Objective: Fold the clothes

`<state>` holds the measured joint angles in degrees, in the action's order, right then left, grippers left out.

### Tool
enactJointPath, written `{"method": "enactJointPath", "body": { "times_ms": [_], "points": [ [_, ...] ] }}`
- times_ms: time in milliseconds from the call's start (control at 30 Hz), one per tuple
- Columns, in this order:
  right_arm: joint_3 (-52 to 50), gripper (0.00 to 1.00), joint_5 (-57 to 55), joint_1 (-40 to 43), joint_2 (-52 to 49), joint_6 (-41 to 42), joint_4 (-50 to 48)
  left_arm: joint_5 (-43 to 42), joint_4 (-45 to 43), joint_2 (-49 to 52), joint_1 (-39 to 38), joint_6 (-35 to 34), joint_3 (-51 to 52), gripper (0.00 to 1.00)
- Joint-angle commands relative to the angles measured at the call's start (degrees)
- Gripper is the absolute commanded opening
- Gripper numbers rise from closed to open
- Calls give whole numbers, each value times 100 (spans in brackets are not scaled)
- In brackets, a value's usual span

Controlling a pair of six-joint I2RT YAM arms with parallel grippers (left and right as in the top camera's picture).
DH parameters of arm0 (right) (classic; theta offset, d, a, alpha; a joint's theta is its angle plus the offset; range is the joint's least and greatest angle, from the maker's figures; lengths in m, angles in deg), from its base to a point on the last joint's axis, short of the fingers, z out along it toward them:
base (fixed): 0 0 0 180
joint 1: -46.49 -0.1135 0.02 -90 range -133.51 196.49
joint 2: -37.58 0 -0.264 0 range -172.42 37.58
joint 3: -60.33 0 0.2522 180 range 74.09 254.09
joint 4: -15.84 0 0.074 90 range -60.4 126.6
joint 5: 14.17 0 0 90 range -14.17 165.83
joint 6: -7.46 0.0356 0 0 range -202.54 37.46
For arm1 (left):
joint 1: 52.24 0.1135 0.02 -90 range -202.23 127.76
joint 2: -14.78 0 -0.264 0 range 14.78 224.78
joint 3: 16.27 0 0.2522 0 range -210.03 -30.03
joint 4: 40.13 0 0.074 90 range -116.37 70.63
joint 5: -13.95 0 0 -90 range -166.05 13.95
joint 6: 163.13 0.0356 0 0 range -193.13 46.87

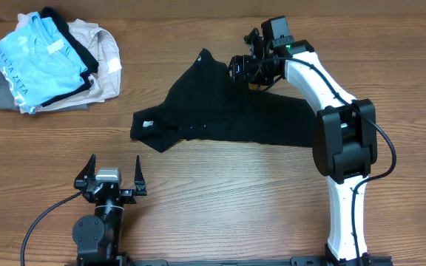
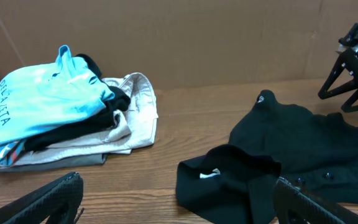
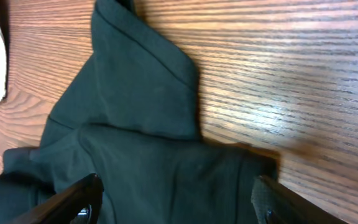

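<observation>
Found black T-shirt crumpled mid-table, stretched roughly left to right, unfolded, one corner poking up toward the far edge. Spotted white neck tag at its left end, on a bunched fold.

Located right gripper at the shirt's far upper edge, by that raised corner. Checked the right wrist view: jaws spread wide, one fingertip at each lower corner of frame, dark fabric filling the gap between them and running on past. Saw no pinch on the cloth. Couldn't tell whether fingertips touched fabric or sat just above it. Noted bare wood beyond the shirt's edge on that side.

Located left gripper near the front edge of the table, jaws fully spread, nothing between them. Placed the shirt's tagged end just beyond its fingertips and slightly right, near but apart. Confirmed from the left wrist view: tag and bunched fold ahead of the fingers, right gripper over the shirt's far side.

Logged a pile of clothes at the far left corner, light blue shirt on top, beige garment under it, well apart from the black shirt and both grippers.
</observation>
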<state>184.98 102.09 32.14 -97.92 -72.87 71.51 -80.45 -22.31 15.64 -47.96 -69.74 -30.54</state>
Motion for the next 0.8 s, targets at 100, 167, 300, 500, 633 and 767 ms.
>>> {"method": "enactJointPath", "body": {
  "times_ms": [100, 167, 300, 500, 633, 767],
  "points": [
    [-260, 81, -70, -22, -118, 39, -254, 33, 2, -61, 31, 90, 24, 100],
    [-295, 81, -70, -22, -118, 39, -282, 33, 2, -61, 31, 87, 24, 100],
    [-295, 81, -68, -28, -120, 44, -249, 33, 2, -61, 31, 90, 24, 100],
    [-297, 80, -70, -164, -125, 59, -258, 33, 2, -61, 31, 90, 24, 100],
    [-297, 80, -195, -282, -125, 59, -269, 33, 2, -61, 31, 90, 24, 100],
    [-297, 80, -494, -361, -125, 57, -227, 33, 2, -61, 31, 90, 24, 100]
  ]
}}
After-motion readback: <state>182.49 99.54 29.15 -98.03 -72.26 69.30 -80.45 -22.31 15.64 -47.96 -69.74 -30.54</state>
